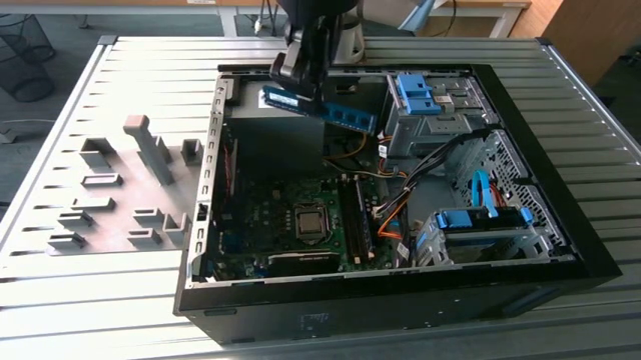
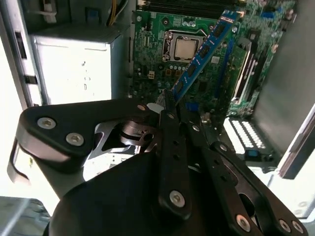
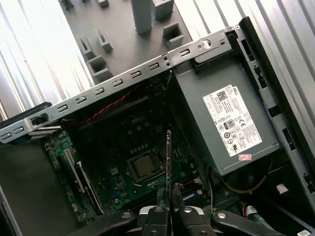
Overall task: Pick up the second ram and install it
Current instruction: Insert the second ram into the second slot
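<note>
The gripper (image 1: pixel 303 90) pinches the second ram (image 1: pixel 346 116) near its middle. The strip is held above the open computer case (image 1: pixel 591 255), one end toward four o'clock in the exterior view. The motherboard (image 1: pixel 285 217) lies at six o'clock, and the grey fixture blocks (image 1: pixel 110 202) at eight.

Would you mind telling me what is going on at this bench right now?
A robot arm is working over an open computer case that lies on its side. Its end effector is shut on the middle part of a blue-green ram stick and holds it in the air above the motherboard. The stick is not yet seated in a slot. A grey fixture plate lies beside the case, on the exterior view's left.
</note>
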{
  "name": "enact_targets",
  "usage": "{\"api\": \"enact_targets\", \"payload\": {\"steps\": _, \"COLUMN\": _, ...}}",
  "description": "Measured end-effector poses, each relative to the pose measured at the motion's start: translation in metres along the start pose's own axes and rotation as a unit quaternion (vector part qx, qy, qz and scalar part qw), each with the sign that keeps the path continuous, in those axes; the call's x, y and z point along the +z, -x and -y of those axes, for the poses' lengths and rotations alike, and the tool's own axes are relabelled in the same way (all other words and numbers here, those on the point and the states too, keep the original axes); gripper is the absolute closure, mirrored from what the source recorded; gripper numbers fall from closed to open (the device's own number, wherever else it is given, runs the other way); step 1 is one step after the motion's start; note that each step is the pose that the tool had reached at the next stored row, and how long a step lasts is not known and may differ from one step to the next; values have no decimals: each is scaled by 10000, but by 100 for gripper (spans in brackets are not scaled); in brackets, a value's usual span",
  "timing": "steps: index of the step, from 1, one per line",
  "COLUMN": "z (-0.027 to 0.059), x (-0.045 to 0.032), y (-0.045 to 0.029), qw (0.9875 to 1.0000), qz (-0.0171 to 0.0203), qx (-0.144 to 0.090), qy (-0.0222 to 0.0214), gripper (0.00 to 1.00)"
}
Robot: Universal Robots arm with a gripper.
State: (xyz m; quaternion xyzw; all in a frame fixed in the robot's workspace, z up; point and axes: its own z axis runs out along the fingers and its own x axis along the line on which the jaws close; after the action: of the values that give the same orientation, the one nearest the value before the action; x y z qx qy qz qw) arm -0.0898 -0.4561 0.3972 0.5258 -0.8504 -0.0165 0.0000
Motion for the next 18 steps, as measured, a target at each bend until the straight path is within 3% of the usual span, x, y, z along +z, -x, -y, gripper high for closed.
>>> {"api": "enact_targets", "payload": {"steps": 5, "z": 0, "x": 15, "y": 0, "qw": 9990, "qz": 12, "qx": 458, "qy": -8, "gripper": 86}}
{"api": "enact_targets", "payload": {"steps": 9, "z": 1, "x": 28, "y": 0, "qw": 9966, "qz": 22, "qx": 821, "qy": -15, "gripper": 86}}
{"api": "enact_targets", "payload": {"steps": 13, "z": 1, "x": 38, "y": -1, "qw": 9930, "qz": 31, "qx": 1179, "qy": -21, "gripper": 86}}
{"api": "enact_targets", "payload": {"steps": 18, "z": 1, "x": 50, "y": -1, "qw": 9866, "qz": 42, "qx": 1629, "qy": -30, "gripper": 86}}
